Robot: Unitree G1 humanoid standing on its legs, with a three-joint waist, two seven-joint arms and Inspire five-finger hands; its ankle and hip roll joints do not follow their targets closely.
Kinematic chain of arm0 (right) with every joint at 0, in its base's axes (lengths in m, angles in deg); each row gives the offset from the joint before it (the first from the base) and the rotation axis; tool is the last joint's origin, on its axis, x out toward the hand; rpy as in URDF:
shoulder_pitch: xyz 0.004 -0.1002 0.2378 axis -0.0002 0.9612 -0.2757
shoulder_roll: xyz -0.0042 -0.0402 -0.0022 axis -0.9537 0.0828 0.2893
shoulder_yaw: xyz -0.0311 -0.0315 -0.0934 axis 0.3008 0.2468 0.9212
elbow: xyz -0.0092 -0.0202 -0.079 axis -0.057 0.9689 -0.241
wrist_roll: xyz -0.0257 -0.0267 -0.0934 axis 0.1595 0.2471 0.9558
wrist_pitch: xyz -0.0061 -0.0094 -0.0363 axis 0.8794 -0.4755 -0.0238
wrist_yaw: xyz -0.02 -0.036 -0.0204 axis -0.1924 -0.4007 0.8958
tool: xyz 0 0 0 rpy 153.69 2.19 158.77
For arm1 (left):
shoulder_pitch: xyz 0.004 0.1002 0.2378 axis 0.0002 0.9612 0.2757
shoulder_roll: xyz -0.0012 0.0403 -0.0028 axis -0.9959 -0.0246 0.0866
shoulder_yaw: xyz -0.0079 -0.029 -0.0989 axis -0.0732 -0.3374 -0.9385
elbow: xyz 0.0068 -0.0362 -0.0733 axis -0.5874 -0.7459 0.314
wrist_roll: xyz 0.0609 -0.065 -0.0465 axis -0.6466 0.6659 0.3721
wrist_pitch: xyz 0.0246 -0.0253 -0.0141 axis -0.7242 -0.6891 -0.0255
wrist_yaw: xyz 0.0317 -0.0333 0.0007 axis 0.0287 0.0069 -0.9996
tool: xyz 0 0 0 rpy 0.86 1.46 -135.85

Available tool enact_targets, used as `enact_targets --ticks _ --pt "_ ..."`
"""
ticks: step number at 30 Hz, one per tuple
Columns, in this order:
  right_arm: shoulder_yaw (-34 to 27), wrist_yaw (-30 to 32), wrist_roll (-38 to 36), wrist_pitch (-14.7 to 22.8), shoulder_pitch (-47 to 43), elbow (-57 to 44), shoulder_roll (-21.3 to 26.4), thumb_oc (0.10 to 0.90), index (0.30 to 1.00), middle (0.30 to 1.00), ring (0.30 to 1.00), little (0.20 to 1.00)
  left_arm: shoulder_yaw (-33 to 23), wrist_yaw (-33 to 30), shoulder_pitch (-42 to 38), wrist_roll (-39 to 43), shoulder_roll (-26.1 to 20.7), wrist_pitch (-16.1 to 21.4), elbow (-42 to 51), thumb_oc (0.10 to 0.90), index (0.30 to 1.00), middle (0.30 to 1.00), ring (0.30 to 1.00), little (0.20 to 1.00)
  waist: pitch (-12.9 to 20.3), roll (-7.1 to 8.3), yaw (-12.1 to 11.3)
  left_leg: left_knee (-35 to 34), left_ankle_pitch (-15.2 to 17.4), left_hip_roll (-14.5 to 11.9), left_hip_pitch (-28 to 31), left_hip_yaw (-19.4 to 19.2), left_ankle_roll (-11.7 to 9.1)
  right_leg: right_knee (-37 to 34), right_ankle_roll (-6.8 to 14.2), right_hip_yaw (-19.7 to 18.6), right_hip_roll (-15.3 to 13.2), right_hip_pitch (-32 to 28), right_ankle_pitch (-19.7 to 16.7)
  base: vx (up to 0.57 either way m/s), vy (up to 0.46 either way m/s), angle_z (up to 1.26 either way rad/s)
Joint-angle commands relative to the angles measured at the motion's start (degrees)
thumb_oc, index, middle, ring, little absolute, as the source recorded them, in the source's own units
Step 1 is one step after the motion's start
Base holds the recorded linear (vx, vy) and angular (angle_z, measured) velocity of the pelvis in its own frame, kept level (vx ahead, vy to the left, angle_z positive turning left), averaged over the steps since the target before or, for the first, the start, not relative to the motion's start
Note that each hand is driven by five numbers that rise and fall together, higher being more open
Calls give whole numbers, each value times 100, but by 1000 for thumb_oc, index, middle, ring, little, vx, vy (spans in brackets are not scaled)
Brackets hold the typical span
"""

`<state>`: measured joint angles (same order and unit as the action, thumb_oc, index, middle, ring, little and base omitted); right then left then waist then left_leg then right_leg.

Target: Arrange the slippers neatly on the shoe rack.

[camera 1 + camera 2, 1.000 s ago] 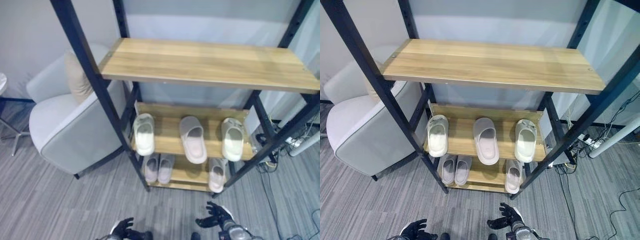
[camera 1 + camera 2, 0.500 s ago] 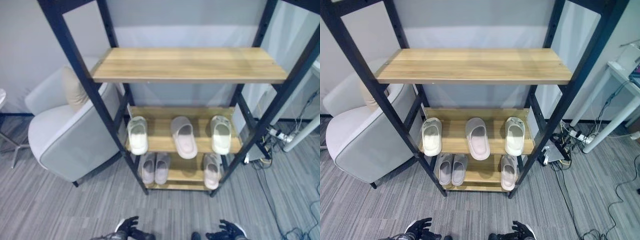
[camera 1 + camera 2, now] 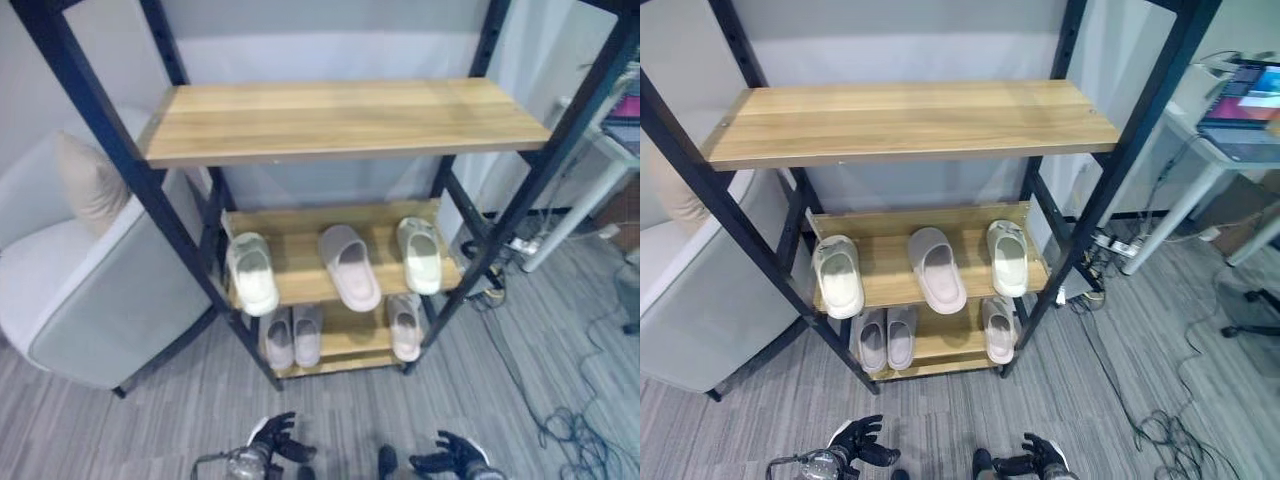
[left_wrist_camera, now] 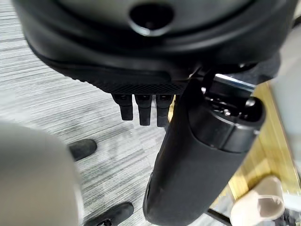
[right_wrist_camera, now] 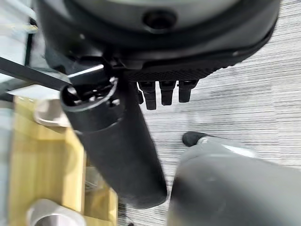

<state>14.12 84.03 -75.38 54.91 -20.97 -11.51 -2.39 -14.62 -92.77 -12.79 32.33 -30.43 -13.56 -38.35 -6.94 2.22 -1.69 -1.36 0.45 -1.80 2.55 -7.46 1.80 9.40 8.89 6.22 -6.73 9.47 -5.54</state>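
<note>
The black-framed shoe rack (image 3: pixel 340 125) has wooden shelves. On its middle shelf lie a cream slipper (image 3: pixel 252 272) at the left, a grey-pink slipper (image 3: pixel 350 266) in the middle and a pale slipper (image 3: pixel 420 254) at the right. The bottom shelf holds a grey pair (image 3: pixel 293 335) at the left and a single slipper (image 3: pixel 405 327) at the right. My left hand (image 3: pixel 275 445) and right hand (image 3: pixel 450 458) hang low over the floor in front of the rack, fingers relaxed, holding nothing. The left hand (image 4: pixel 197 155) and right hand (image 5: pixel 117 146) appear the same in their wrist views.
A grey armchair (image 3: pixel 80 290) with a beige cushion (image 3: pixel 88 180) stands close to the rack's left side. At the right are a white desk (image 3: pixel 1200 140) with a laptop (image 3: pixel 1250 100), and cables (image 3: pixel 1120 245) on the striped grey floor.
The whole picture has shifted, so the camera moved; the desk at the right has come into view. The slippers lie as before. My right hand sits lower than one second ago.
</note>
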Motion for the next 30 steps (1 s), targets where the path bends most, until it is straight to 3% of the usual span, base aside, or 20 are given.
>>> enact_targets --ticks 1,5,9,13,15,20,23,30 --pt "139 73 182 115 19 -134 205 800 900 900 900 900 -92 -68 -282 14 27 315 190 800 900 900 900 900 -69 -84 -29 294 264 218 -234 615 -195 -12 5 635 -274 -644 678 150 -102 -1" --pt "137 81 173 93 -35 -143 222 800 900 900 900 900 -76 -81 -300 77 47 341 218 800 900 900 900 900 -66 -73 34 272 295 170 -44 646 -278 -336 -6 780 -253 -545 510 97 -79 -7" --pt "141 49 152 133 89 -181 243 800 900 900 900 900 -86 -16 -236 20 101 326 152 800 900 900 900 900 -8 -29 69 307 351 112 30 664 -418 -590 -152 737 -88 -801 628 100 -187 12" --pt "125 78 19 191 130 -208 313 800 900 900 900 900 -83 -13 -238 114 159 337 146 800 900 900 900 900 -51 -10 77 815 329 -78 -198 676 -690 -782 -355 742 101 -1001 761 16 -153 6" --pt "113 110 -92 219 57 -201 409 800 900 900 900 900 -35 -23 -285 182 214 346 166 800 900 900 900 900 -161 -22 72 1377 132 -193 -468 666 -823 -894 -478 749 176 -1151 813 -14 -158 10" --pt "106 132 -79 202 56 -76 464 800 900 900 900 900 10 -43 -307 225 279 355 141 800 900 900 900 900 -169 -44 68 1021 96 -186 -701 663 -759 -1098 -441 664 241 -1354 899 88 -16 1" --pt "112 142 -52 190 28 -4 435 800 900 900 900 900 40 -37 -340 227 288 359 103 800 900 900 900 900 -175 -46 -48 761 -46 -58 -887 886 -735 -1020 -421 475 298 -1401 991 140 53 -6" --pt "77 110 102 147 145 57 360 800 900 900 900 900 31 -79 -288 203 174 451 469 800 900 900 900 900 -15 -28 -71 522 115 118 -504 808 -521 -908 -293 294 163 -1522 1022 128 95 -34"
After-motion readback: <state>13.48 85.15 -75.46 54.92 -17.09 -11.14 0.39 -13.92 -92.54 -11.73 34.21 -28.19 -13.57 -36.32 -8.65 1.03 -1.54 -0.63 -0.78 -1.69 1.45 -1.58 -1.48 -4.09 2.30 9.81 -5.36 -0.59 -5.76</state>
